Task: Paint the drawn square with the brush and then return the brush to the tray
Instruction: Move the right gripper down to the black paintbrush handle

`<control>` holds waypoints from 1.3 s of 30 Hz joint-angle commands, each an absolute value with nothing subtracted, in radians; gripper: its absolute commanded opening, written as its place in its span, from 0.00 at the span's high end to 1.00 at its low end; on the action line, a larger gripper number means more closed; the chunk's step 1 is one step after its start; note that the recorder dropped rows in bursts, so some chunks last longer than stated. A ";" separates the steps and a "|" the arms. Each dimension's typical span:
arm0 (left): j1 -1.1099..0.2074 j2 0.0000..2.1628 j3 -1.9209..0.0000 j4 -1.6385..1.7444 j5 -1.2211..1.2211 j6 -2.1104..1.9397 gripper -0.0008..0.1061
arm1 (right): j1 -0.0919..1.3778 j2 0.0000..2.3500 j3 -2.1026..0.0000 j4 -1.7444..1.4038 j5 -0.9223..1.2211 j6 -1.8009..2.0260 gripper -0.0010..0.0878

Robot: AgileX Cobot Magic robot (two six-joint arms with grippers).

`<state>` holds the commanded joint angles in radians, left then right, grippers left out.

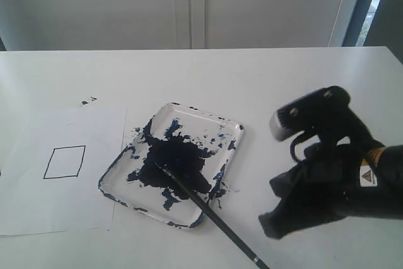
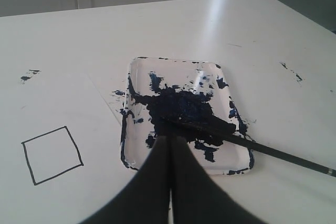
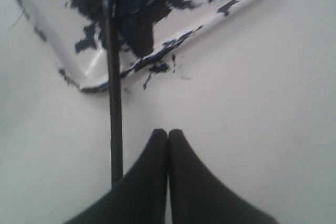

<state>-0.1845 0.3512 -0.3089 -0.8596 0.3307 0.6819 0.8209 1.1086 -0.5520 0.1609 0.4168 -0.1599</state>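
The drawn square (image 1: 64, 161) (image 2: 52, 155) is blank, a thin black outline on the white paper (image 1: 38, 206) at the left. The tray (image 1: 217, 131) (image 2: 137, 145) (image 3: 47, 19) lies mid-table, smeared with dark blue-black paint. The brush (image 1: 217, 217) (image 2: 278, 154) (image 3: 114, 119) rests with its tip in the blot and its handle sticking out over the tray's near rim onto the table. My right gripper (image 1: 269, 226) (image 3: 167, 132) is shut and empty, just right of the handle and not touching it. My left gripper (image 2: 169, 137) is shut and empty, seen only in its wrist view, held level well above the table.
Small paint specks (image 1: 88, 101) (image 2: 29, 75) mark the table beyond the paper, and more specks (image 2: 291, 72) lie on the tray's other side. The white table (image 1: 283, 80) ends at a pale wall behind.
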 joint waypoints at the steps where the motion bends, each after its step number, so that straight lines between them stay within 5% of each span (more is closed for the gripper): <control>1: -0.184 0.351 -0.309 -0.860 0.331 0.682 0.99 | 0.839 1.109 -0.543 0.161 0.408 -0.160 0.99; 19: -0.184 0.351 -0.309 -0.860 0.333 0.682 0.99 | 1.007 1.145 -0.331 0.240 0.000 -0.233 0.98; 28: -0.184 0.351 -0.309 -0.860 0.333 0.682 0.99 | 1.019 1.145 -0.255 0.323 -0.059 -0.292 0.61; 39: -0.184 0.351 -0.309 -0.860 0.333 0.682 0.99 | 1.044 1.189 -0.206 0.321 -0.104 -0.292 0.59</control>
<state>-0.1845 0.3512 -0.3089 -0.8596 0.3330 0.6819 1.0441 1.1890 -0.2062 0.3212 -0.1041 -0.2924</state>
